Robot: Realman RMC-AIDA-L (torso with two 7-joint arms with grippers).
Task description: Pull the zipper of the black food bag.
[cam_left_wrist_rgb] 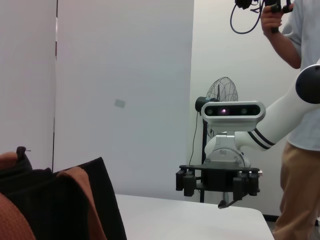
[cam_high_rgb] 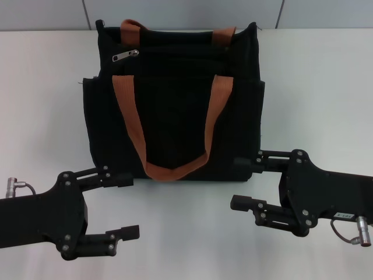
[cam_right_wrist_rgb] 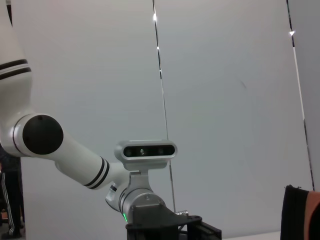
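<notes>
The bag [cam_high_rgb: 175, 99] lies on the bench [cam_high_rgb: 326, 87], just past both claws. The zipper [cam_high_rgb: 125, 56] sits far beyond the left claw [cam_high_rgb: 125, 206], near the bag's far edge. Both claws are released — the right claw [cam_high_rgb: 242, 182] too — and hold nothing. Pulling has not begun, I think. Next, one claw must reach over and pinch that little tab.

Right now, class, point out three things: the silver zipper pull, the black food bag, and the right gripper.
zipper pull [cam_high_rgb: 125, 56], head view, middle of the silver tab.
black food bag [cam_high_rgb: 175, 122], head view, bare front panel between the straps.
right gripper [cam_high_rgb: 242, 182], head view, midway between its open fingertips.
</notes>
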